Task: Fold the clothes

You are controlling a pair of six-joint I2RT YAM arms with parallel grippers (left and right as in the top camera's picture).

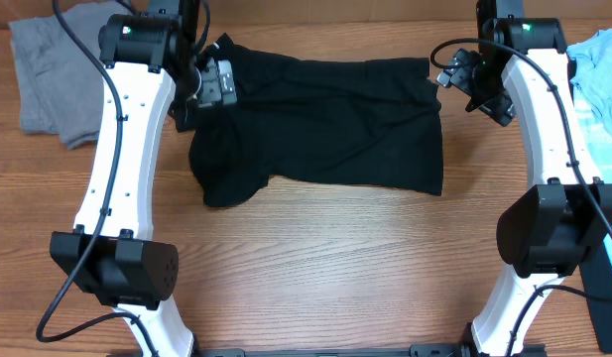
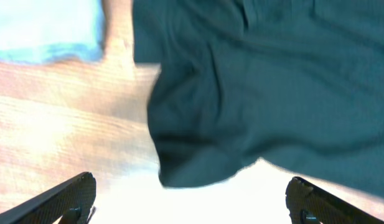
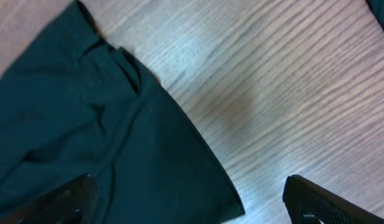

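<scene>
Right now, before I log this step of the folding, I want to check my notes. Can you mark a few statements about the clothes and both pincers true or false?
1. The black T-shirt lies on the table, and neither pincer holds it. True.
2. The left pincer is shut on the shirt's sleeve. False: it is open above the shirt and holds nothing.
3. A grey garment lies at the far left of the table. True.
4. The light blue garment lies on top of the black T-shirt. False: it lies apart from it, at the far right edge.
5. The right pincer is open. True.
</scene>
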